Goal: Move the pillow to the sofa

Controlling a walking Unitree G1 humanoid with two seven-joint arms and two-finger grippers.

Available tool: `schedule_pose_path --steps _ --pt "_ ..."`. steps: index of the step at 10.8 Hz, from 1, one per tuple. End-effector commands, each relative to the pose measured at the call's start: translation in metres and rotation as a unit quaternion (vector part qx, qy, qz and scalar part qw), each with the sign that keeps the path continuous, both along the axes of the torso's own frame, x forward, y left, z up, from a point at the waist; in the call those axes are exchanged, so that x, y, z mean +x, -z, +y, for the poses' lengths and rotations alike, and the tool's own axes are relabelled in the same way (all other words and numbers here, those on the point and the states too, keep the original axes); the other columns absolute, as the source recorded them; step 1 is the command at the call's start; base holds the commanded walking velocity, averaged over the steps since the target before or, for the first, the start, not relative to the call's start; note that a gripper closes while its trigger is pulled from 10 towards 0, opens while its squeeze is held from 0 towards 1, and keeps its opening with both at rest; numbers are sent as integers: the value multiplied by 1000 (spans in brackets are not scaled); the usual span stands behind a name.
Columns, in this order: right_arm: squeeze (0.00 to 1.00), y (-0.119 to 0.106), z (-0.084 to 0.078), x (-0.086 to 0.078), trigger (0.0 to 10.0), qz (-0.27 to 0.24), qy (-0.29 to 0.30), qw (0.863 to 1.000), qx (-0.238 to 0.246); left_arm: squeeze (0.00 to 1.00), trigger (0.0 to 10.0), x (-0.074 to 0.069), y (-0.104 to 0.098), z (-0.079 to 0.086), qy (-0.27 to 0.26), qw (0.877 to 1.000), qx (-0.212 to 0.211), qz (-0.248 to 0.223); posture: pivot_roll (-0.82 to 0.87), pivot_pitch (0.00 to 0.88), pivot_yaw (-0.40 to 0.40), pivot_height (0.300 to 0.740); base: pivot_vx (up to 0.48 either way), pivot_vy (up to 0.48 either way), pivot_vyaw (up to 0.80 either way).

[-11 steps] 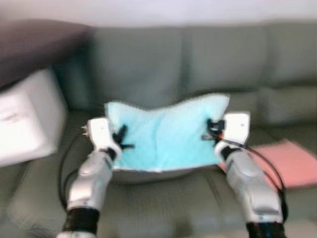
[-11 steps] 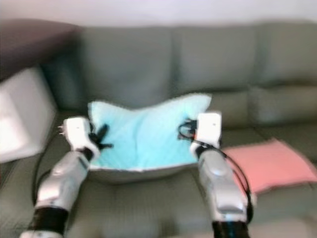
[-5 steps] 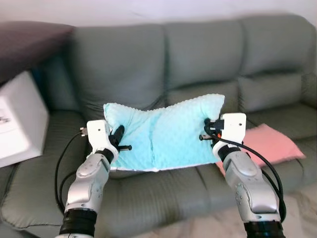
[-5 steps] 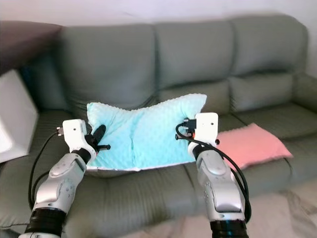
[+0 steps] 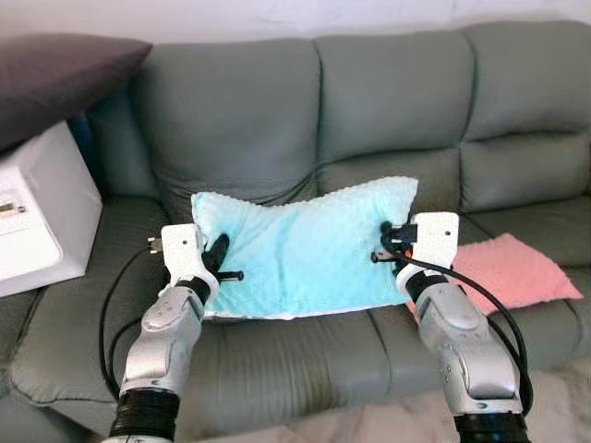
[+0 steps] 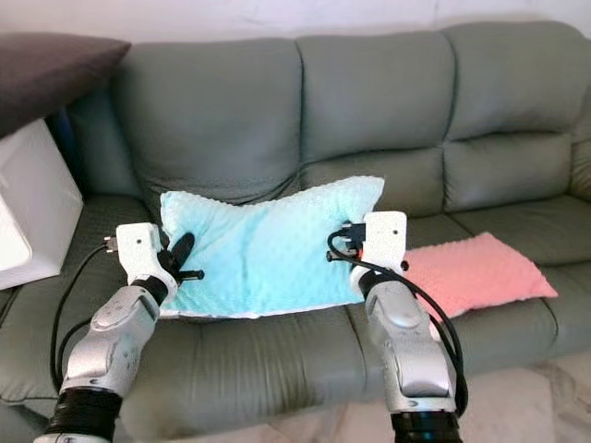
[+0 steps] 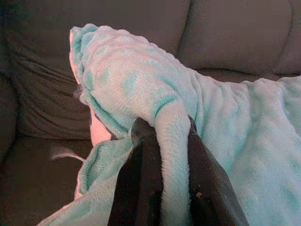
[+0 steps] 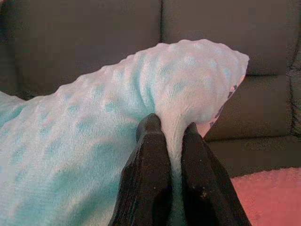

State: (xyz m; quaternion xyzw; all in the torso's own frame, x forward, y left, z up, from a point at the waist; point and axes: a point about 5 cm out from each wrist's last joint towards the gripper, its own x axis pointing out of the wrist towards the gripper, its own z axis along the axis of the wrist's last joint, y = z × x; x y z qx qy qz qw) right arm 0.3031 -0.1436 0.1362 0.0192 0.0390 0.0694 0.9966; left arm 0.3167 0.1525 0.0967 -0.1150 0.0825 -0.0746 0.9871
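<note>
Left eye view: the turquoise pillow (image 5: 305, 249) is held above the sofa (image 5: 388, 101) seat, pinched at each end by the left gripper (image 7: 164, 141) and the right gripper (image 8: 171, 134), jaws narrowed on fabric. Carrying appears done; lowering and release are judged to remain.

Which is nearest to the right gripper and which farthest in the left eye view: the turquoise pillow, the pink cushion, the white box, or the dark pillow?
From the right gripper:
1. Turquoise pillow, pinched in its fingers.
2. Pink cushion, on the sofa seat to the robot's right.
3. White box, far left beside the sofa.
4. Dark pillow, above the box, slightly farther.
</note>
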Motion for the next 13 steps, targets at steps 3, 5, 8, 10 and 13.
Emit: schedule_pose_path --steps 3,5,8,10,13 --pt "0 -6 4 -1 10000 -13 -13 1000 9 0 10000 2 0 8 -15 999 33 2 -238 0 16 740 0 0 0" --pt "0 -3 6 -3 10000 -9 -17 1000 11 0 10000 0 5 12 -19 999 39 11 -234 0 19 740 0 0 0" --pt "0 0 6 -5 10000 -3 -17 1000 14 0 10000 -6 7 18 -19 999 44 11 -225 0 30 740 0 0 0" --pt "0 1 5 -7 10000 -1 -15 1000 15 0 10000 -6 5 20 -18 999 34 7 -224 1 33 740 441 0 0" --pt "0 4 1 -9 10000 3 -10 1000 13 0 10000 -7 12 22 -42 998 38 30 -232 9 34 740 0 0 0"
